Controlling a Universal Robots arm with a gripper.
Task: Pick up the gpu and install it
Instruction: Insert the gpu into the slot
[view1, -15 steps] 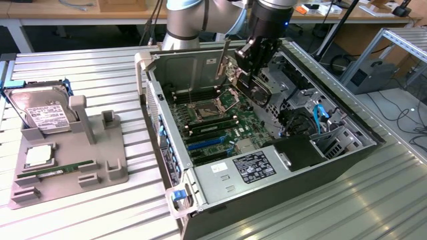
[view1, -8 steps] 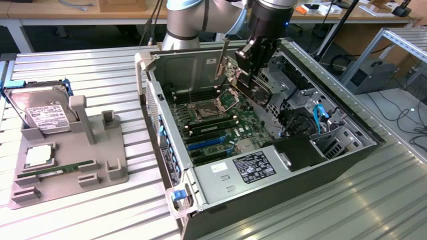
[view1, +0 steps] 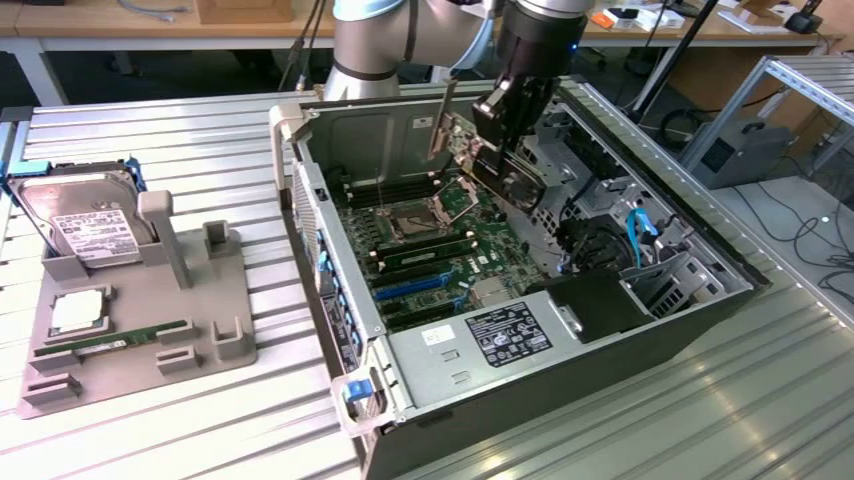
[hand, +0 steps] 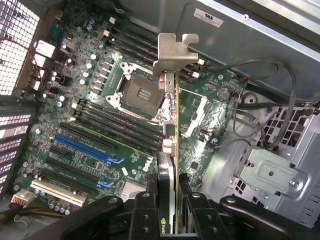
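Gripper (view1: 497, 138) hangs in the upper middle of the exterior view, over the far end of the open computer case (view1: 350, 135), and it is clamped on the gpu (view1: 514, 182). The card is held on edge and tilted, its silvery bracket (view1: 441, 125) pointing toward the case's rear wall. It is above the motherboard (view1: 454, 250), near the CPU socket (view1: 420, 215).

In the wrist view the gripper (hand: 170, 196) has a black finger (hand: 146, 202) on each face of the gpu (hand: 171, 125), which is seen edge-on with the bracket (hand: 173, 50) at its far end. Below it lies the motherboard (hand: 210, 115). The CPU socket (hand: 137, 92) and the blue expansion slots (hand: 82, 145) lie off to one side of the card, apart from it.

At the exterior view's left, on the ribbed metal table (view1: 667, 400), a grey fixture (view1: 200, 335) carries a hard drive (view1: 94, 225) standing upright and a green RAM stick (view1: 114, 343) lying flat.
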